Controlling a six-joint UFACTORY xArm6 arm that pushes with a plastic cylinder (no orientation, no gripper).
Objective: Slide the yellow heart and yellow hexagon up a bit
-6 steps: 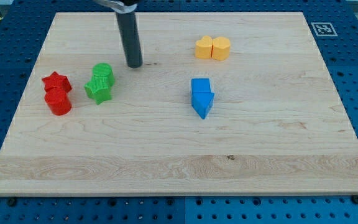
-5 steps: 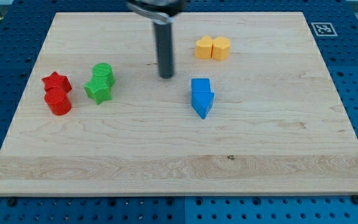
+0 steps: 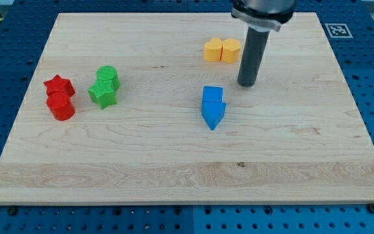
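Observation:
The yellow heart [image 3: 213,49] and the yellow hexagon [image 3: 231,50] sit side by side, touching, near the view's top, right of centre, heart on the left. My tip [image 3: 247,84] rests on the board just below and to the right of the hexagon, apart from it. The dark rod rises from there toward the view's top edge.
A blue cube and blue triangle, touching, lie left of and below my tip. A green cylinder [image 3: 108,77] and green star [image 3: 102,95] sit at the left. A red star [image 3: 58,86] and red cylinder [image 3: 61,106] sit further left. The wooden board [image 3: 187,175] lies on a blue pegboard.
My tip has swept from the left-centre of the board to the right, ending below the yellow hexagon. The blue blocks shifted slightly down and turned. The yellow blocks have not moved.

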